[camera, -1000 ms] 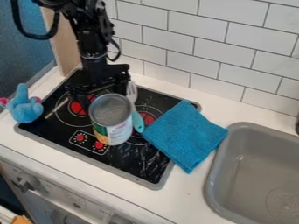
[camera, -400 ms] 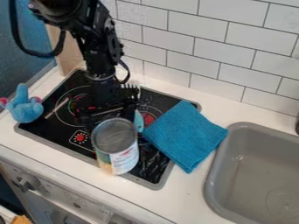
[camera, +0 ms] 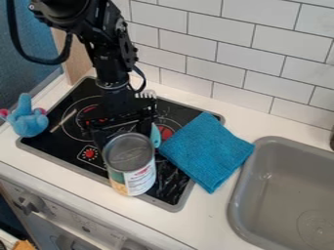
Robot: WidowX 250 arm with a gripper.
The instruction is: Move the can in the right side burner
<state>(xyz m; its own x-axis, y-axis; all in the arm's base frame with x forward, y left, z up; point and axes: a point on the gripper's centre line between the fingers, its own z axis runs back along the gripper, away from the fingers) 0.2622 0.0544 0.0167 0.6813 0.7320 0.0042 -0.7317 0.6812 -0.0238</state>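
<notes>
Well, the can (camera: 130,166) is a cylinder in a white, green and yellow label, its round top dull grey; I can't make out what it holds. It sits at the glossy black cooktop's (camera: 166,188) front edge, just in front of the black claw (camera: 124,128), and I can't tell how wide that claw stands or whether it grips anything. Behind the can shows a utensil's teal handle (camera: 156,135). A folded, nubbly blue cloth (camera: 207,151) lies over the cooktop's right side and the counter (camera: 212,219). A fuzzy blue toy (camera: 27,119) rests at the left, and the smooth grey sink (camera: 261,195) has rounded corners.
</notes>
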